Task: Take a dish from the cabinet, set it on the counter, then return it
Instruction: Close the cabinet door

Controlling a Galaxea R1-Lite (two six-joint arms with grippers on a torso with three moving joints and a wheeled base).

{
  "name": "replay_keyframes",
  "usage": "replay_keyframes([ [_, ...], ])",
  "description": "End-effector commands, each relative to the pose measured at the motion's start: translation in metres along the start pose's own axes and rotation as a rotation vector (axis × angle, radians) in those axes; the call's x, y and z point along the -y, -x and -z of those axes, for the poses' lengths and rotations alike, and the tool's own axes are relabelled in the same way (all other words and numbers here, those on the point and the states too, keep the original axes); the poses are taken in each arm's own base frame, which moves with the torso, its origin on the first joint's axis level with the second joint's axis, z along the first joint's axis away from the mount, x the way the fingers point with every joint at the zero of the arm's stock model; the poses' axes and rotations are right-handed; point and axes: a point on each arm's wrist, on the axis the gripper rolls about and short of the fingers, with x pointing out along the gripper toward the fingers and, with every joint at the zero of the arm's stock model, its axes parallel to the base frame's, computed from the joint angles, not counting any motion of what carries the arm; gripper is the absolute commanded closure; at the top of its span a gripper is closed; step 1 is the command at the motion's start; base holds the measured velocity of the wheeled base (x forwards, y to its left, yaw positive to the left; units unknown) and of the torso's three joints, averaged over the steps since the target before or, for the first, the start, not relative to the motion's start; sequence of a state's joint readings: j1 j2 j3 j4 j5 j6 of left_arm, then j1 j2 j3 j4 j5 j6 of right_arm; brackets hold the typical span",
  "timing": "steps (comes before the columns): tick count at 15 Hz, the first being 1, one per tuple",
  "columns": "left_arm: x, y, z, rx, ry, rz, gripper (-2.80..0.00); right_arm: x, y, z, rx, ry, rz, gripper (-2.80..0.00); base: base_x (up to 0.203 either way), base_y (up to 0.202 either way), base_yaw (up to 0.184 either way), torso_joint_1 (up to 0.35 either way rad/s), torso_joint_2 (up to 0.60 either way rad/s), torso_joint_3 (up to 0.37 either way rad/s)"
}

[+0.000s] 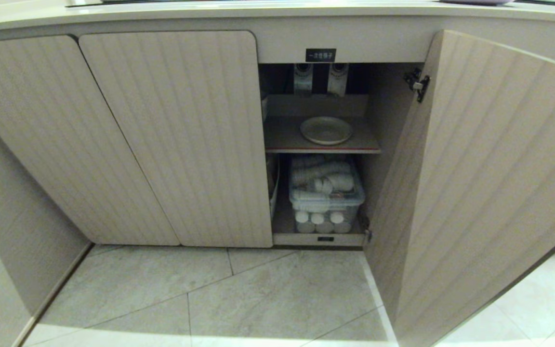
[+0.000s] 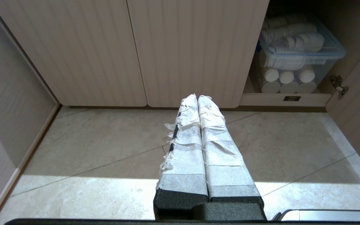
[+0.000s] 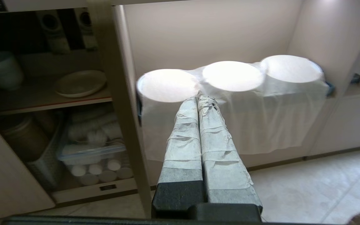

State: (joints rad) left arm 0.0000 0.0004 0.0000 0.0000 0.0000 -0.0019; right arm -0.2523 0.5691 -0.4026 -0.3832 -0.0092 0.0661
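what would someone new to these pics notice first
Most likely the open cabinet door, swung wide on the right of the head view, and the lone off-white dish lying on the inner shelf behind it. Below that shelf sits a clear bin crammed with stacked white cups. In the right wrist view, three brightly lit round white shapes over draped plastic glare in a white niche beside the cabinet, beyond the shut right gripper.

Small black label [image 1: 320,55] above the open cabinet [image 1: 475,168] bore white characters — too small to make out, a second dark tag [image 1: 325,239] on the bottom rail was likewise unreadable — nothing else carried text.
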Motion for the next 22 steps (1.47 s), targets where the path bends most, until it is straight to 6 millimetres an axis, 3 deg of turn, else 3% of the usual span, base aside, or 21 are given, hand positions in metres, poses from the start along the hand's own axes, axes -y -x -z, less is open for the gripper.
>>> replay_keyframes([
  [1, 0.0, 0.0, 0.0, 0.0, 0.001, 0.0, 0.0, 0.0, -0.006, 0.001, -0.017, -0.01, -0.011, 0.0, 0.0, 0.0, 0.0, 0.0, 0.0, 0.0],
  [6, 0.0, 0.0, 0.0, 0.0, 0.001, 0.0, 0.0, -0.001, -0.025, 0.002, -0.032, -0.062, -0.02, 0.0, 0.0, 0.0, 0.0, 0.0, 0.0, 0.0],
  [22, 0.0, 0.0, 0.0, 0.0, 0.001, 0.0, 0.0, -0.006, -0.057, 0.008, -0.07, -0.121, -0.101, 0.0, 0.0, 0.0, 0.0, 0.0, 0.0, 0.0],
])
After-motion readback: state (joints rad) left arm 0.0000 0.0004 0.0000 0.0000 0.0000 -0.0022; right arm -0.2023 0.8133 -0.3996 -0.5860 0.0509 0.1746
